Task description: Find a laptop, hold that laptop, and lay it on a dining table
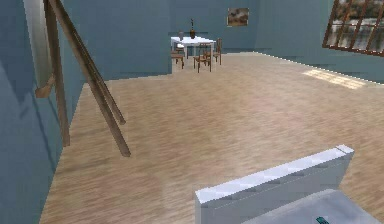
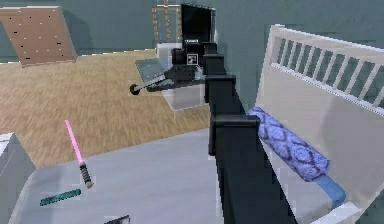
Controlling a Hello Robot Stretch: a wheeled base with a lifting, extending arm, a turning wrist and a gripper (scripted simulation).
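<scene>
Grip: claw [image 2: 142, 88] at grey flat thing [image 2: 150, 68]; its state and hold cannot be told.
Advice: confirm lift, then steer toward far table [image 1: 193, 42].

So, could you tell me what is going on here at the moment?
The Stretch stands beside a bed, its arm reaching out toward a white stand. At the gripper hangs what looks like the laptop, flat and grey, apparently clear of the floor, so it seems held. The dining table with chairs stands across the room, ahead.
</scene>
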